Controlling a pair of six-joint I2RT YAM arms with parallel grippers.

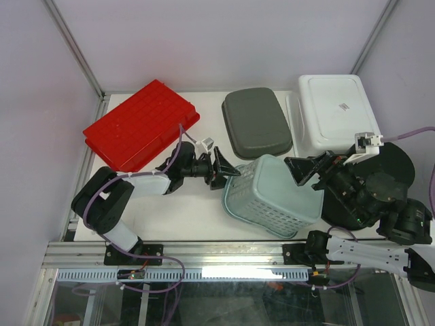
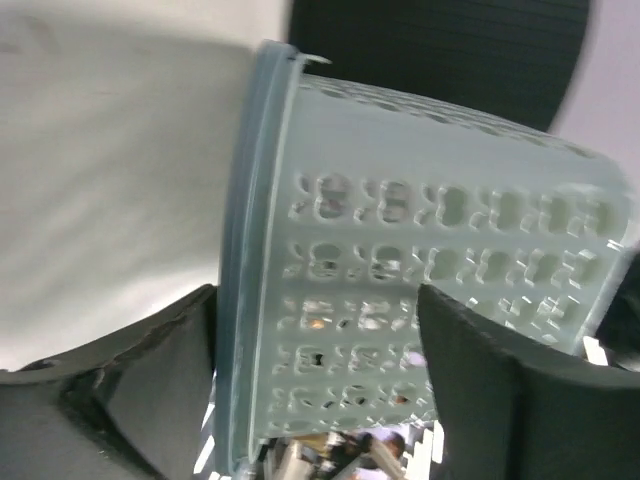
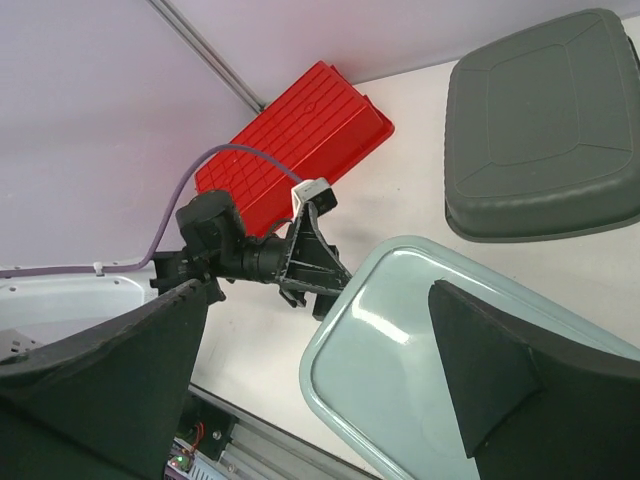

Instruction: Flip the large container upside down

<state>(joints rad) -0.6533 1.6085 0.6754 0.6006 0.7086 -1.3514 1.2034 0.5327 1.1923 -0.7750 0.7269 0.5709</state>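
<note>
The large container, a pale teal perforated basket [image 1: 272, 197], lies in the middle of the table with its smooth base [image 3: 420, 370] turned upward and slightly tilted. My left gripper [image 1: 228, 173] is at the basket's left edge. In the left wrist view its fingers stand apart on either side of the rim and holed wall [image 2: 420, 220], and the gripper [image 2: 315, 300] is open. My right gripper [image 1: 306, 170] hangs open over the basket's right side; the right wrist view shows the gripper [image 3: 320, 300] holding nothing, with the base below it.
Three other tubs lie upside down along the back: a red one [image 1: 143, 123], a dark grey one [image 1: 257, 122] and a white one [image 1: 334, 112]. A black round disc [image 1: 397, 170] sits at the right. The metal rail [image 1: 204, 255] runs along the near edge.
</note>
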